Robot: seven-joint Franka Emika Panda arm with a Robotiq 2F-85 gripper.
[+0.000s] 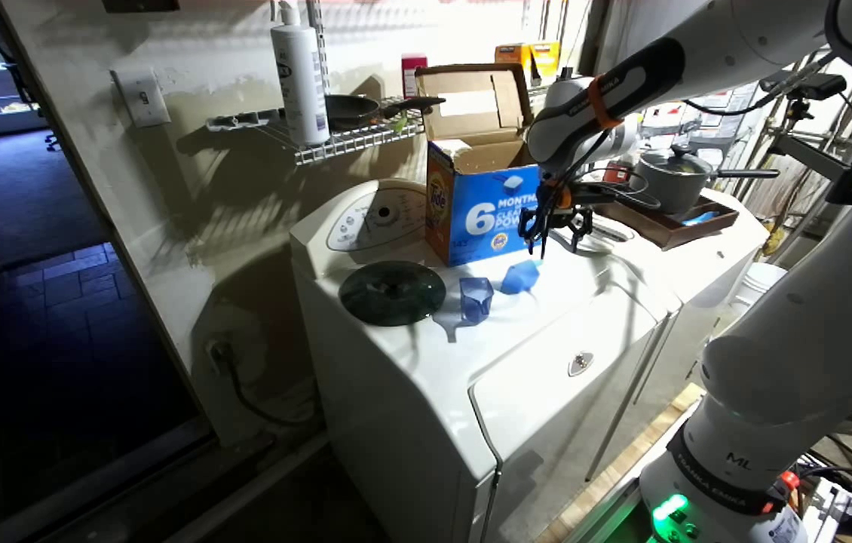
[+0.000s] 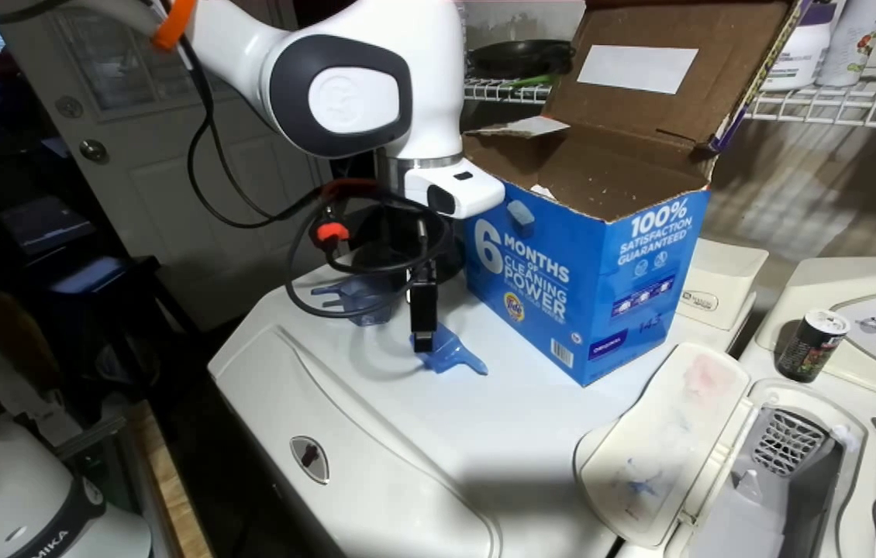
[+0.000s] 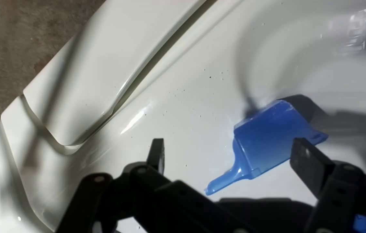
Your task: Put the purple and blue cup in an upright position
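The purple and blue cup [image 3: 267,139] is a small bright blue plastic cup with a deeper purplish-blue body and a stubby handle. It lies on its side on the white machine top [image 3: 186,113]; it also shows in both exterior views [image 1: 521,277] [image 2: 450,353]. My gripper [image 3: 228,145] hangs above it, with fingers wide apart and nothing between them. In the wrist view the handle lies between the fingers, and the right finger covers part of the cup's edge. The gripper also shows in both exterior views [image 1: 556,245] [image 2: 423,341].
A darker translucent purple-blue cup [image 1: 476,299] stands close by, also partly seen in an exterior view [image 2: 364,298]. A big blue carton [image 2: 539,271] stands behind. A dark green disc [image 1: 366,298] lies left. An open hatch [image 2: 663,449] and a can [image 2: 812,345] are to one side.
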